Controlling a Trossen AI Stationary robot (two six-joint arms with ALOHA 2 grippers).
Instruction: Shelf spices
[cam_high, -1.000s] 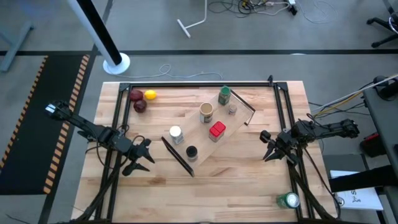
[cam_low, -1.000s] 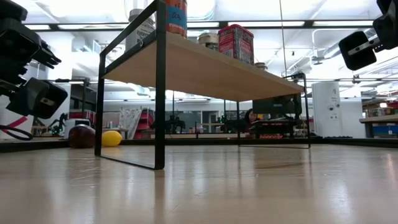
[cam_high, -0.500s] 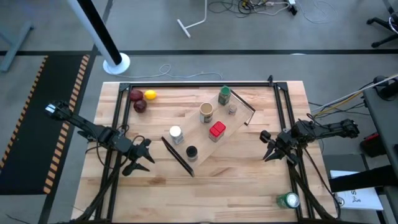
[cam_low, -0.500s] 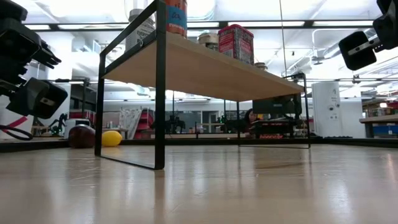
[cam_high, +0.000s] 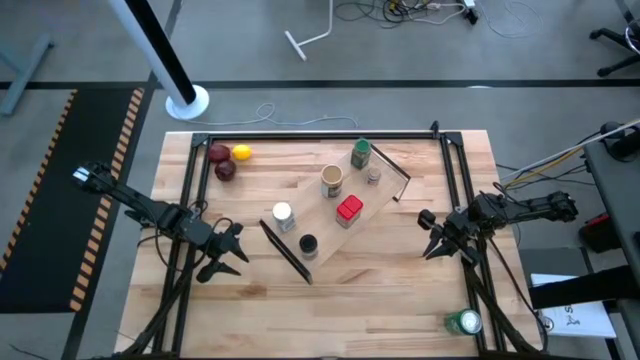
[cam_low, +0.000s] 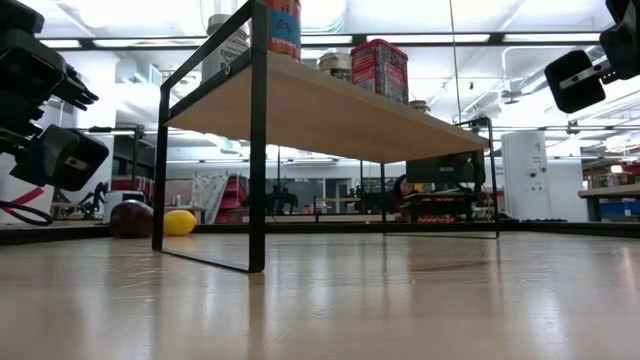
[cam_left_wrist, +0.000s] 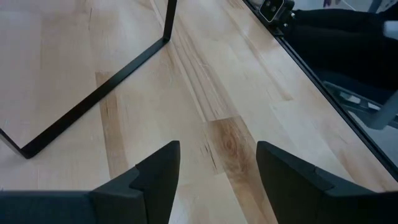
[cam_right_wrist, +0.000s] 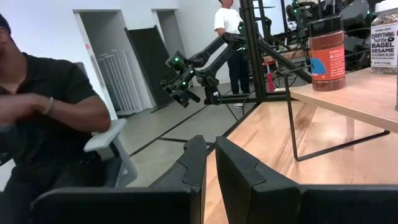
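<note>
Shelf (cam_high: 330, 210) standing slantwise at mid-tabletop (cam_high: 400, 290), all six spice jars on its board. Green-lidded jar (cam_high: 360, 153) at the far end, tiny grey-lidded jar (cam_high: 373, 176) just beside it; tan cylindrical jar (cam_high: 332, 180) and red boxy jar (cam_high: 348, 209) in the middle; white-lidded jar (cam_high: 282, 214) and black-lidded jar (cam_high: 308, 243) at the near end. Left hand (cam_high: 232, 252) off the shelf's near end, above the wood, fingers (cam_left_wrist: 158, 177) parted a little — nothing between them. Right hand (cam_high: 430, 240) well apart on the other side, fingers (cam_right_wrist: 196, 163) pressed shut, holding nothing. Red and yellow fruits (cam_high: 228, 160) near the far left corner, green can (cam_high: 463, 322) at the near right edge.
</note>
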